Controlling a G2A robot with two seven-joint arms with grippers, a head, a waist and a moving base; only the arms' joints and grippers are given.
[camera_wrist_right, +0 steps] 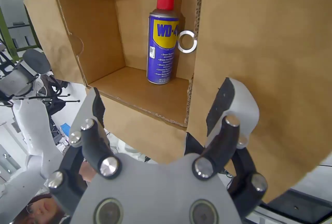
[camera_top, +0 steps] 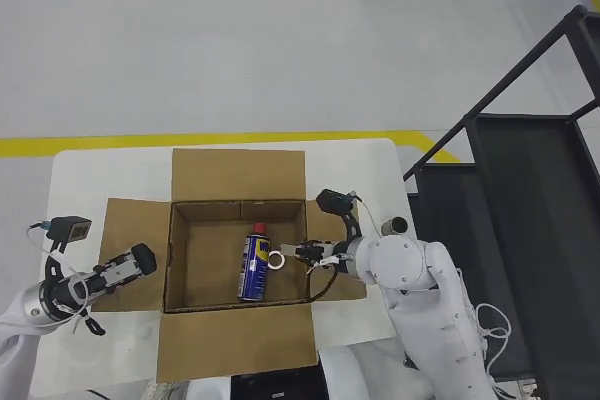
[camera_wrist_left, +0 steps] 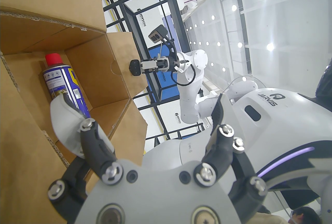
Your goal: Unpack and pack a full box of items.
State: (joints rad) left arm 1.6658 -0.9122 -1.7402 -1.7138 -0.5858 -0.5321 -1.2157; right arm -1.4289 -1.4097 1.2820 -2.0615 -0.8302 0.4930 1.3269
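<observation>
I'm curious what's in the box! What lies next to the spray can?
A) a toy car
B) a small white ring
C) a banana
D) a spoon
B: a small white ring lies right beside the blue spray can on the floor of the open cardboard box.

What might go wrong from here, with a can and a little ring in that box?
The spray can lies on its side in the box, so a nudge might roll it. The ring is small and sits right beside the can, so the open right gripper may miss it or knock the can. That gripper is also close to the box's wall and might snag it.
</observation>
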